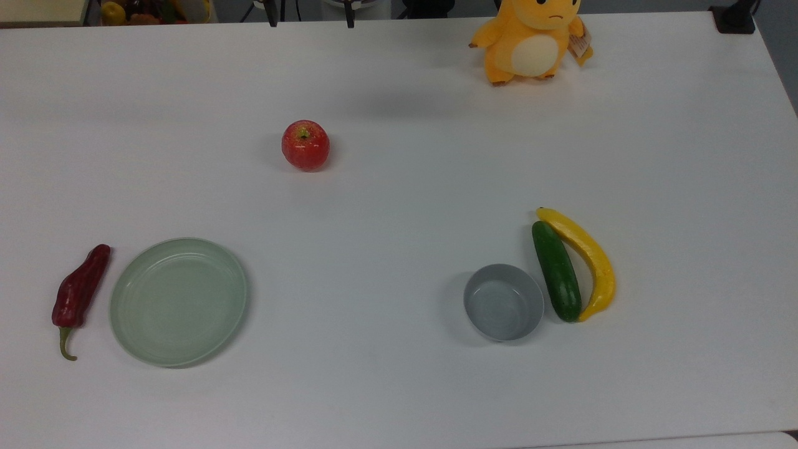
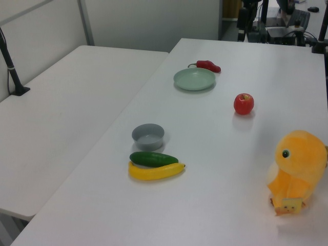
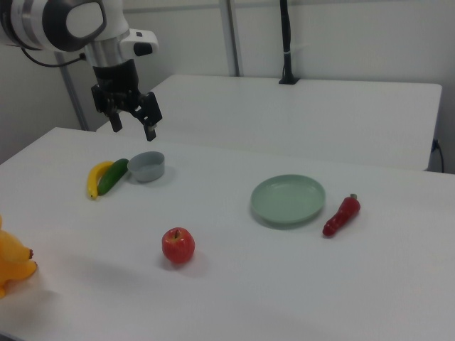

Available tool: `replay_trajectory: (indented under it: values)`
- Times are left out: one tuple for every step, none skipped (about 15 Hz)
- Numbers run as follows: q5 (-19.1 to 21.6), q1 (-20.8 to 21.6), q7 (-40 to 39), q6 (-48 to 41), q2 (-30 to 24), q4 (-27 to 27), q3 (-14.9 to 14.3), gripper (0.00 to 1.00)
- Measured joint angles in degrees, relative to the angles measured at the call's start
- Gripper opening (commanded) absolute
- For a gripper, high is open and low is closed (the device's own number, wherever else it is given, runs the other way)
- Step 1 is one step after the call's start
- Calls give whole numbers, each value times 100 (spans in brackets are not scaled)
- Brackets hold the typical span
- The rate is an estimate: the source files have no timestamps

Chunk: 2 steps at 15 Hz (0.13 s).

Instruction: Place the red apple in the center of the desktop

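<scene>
- Top view: the red apple [image 1: 305,145] is seen resting stem-up on the desktop [image 1: 399,187], toward the top view's upper left of middle, apart from everything else.
- Top view: a pale-green plate [image 1: 179,301] is noted at the top view's lower left, with a dark-red chili pepper [image 1: 80,294] just beside it on the top view's left, not touching.
- Top view: a grey bowl [image 1: 503,302] is placed at the top view's lower right; a green cucumber [image 1: 556,272] lies against its right side, and a yellow banana [image 1: 586,259] is pressed along the cucumber.
- Top view: an orange plush toy [image 1: 530,38] is stood at the far edge. Two dark fingertips [image 1: 272,15] of the gripper are caught at the top border, set well apart.
- Left view: the red apple [image 2: 244,103] is found on the desktop [image 2: 205,205], between the plate [image 2: 195,79] and the plush toy [image 2: 300,170], well apart from both. The bowl [image 2: 148,136], cucumber [image 2: 153,159] and banana [image 2: 156,170] are grouped nearer the camera.
- Right view: the gripper [image 3: 133,123] is held high above the desktop [image 3: 284,284], jaws spread wide and nothing between them, toward the plush toy's side of the table.
- Right view: the red apple [image 3: 178,246] is sat alone, well below and clear of the gripper; the plate [image 3: 288,199] and chili pepper [image 3: 341,215] are recorded to the right view's right.
</scene>
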Motion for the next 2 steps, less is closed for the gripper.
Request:
replay_trajectory:
  values:
    - [0,0,0,18,0,1,0,100]
    - [0,0,0,32,0,1,0,100]
